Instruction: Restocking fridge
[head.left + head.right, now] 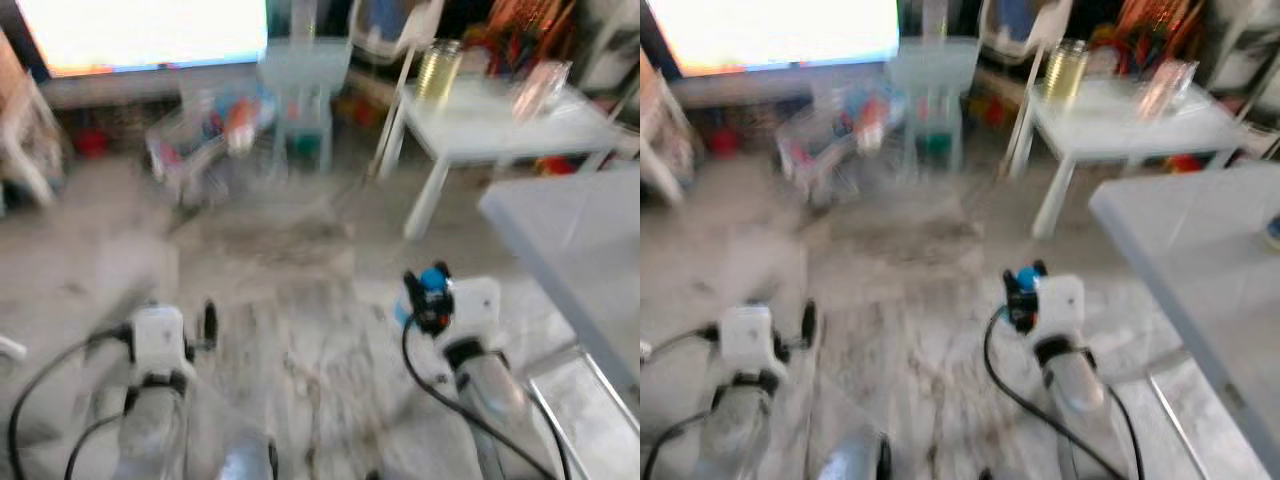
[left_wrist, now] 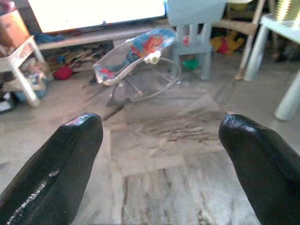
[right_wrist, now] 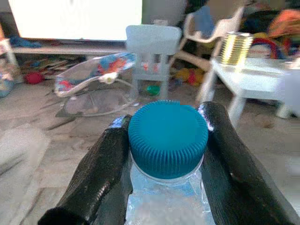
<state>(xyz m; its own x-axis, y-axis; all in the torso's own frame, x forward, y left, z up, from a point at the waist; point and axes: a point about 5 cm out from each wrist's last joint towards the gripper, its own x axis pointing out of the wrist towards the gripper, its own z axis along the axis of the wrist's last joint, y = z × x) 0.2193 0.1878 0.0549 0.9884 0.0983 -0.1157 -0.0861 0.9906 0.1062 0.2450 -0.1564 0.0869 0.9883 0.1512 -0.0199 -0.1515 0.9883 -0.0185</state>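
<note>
My right gripper (image 3: pixel 166 140) is shut on a clear plastic bottle with a blue ribbed cap (image 3: pixel 168 138); the two black fingers (image 3: pixel 105 173) press against its neck. In the eye views the blue cap (image 1: pixel 433 279) sticks out in front of the right wrist, held at about table-top height. My left gripper (image 2: pixel 159 154) is open with nothing between its wide-apart fingers (image 2: pixel 61 164); it hangs on the left (image 1: pixel 208 322) above the marbled floor. No fridge can be made out in the blurred eye views.
A small white table (image 1: pixel 500 130) with a yellow jar (image 1: pixel 438 70) stands ahead right. A grey counter edge (image 1: pixel 570 240) is close on the right. A baby bouncer (image 2: pixel 136 61), a pale blue child's chair (image 1: pixel 300 100) and a bright TV screen (image 1: pixel 140 30) lie ahead.
</note>
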